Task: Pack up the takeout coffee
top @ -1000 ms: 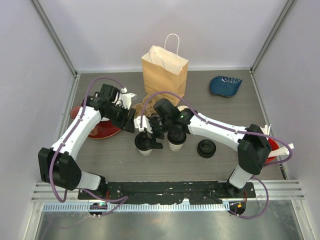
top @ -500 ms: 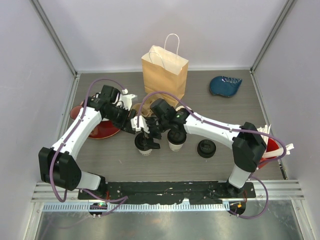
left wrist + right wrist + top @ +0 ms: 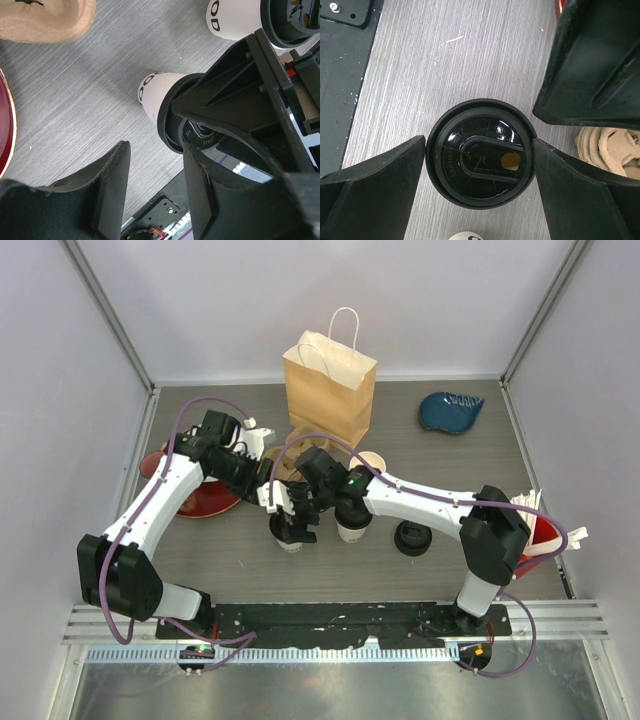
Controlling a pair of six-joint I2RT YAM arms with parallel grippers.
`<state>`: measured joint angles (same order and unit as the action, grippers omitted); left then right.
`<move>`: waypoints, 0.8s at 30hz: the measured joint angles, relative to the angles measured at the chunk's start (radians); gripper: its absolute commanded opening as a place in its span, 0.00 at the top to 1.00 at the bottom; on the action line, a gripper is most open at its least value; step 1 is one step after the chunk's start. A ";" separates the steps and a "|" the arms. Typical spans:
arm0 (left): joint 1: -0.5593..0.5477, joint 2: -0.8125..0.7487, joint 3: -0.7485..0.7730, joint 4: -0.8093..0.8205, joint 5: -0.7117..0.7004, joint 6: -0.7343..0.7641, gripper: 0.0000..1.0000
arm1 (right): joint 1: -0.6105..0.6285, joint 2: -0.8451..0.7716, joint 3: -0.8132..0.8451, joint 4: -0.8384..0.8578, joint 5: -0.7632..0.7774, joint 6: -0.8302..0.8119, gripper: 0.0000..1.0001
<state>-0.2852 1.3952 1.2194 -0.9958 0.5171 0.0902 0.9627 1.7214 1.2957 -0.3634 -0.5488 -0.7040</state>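
Two takeout coffee cups with black lids stand mid-table: the left cup and the right cup. My right gripper is open directly over the left cup. In the right wrist view its fingers flank the black sip lid, their tips right at the rim. The left gripper hovers just left of that cup, open, with nothing between its fingers. The left wrist view shows the left cup's white body under the right gripper and the right cup beyond. The brown paper bag stands upright at the back.
A beige moulded piece lies in front of the bag. A white mug and a red plate are on the left. A stack of black lids sits right of the cups, a blue dish at the back right, and a red dish at the right edge.
The right gripper has moved slightly left and down over the left cup, its fingers now around the lid. The left arm has barely moved.
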 measured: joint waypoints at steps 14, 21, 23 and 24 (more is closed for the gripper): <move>0.006 0.000 0.000 -0.001 0.008 0.000 0.50 | 0.000 -0.020 -0.056 0.086 0.024 0.028 0.18; 0.007 0.010 0.000 -0.001 0.018 0.000 0.50 | 0.000 -0.057 -0.137 0.193 0.057 0.099 0.23; 0.007 0.012 0.000 -0.001 0.021 0.000 0.50 | 0.003 -0.076 -0.177 0.243 0.071 0.124 0.22; 0.007 0.013 0.000 -0.001 0.023 0.001 0.50 | 0.005 -0.084 -0.193 0.263 0.081 0.137 0.22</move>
<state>-0.2779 1.4086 1.2194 -0.9966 0.5396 0.0910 0.9680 1.6375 1.1030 -0.1005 -0.4679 -0.5674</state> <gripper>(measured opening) 0.502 0.845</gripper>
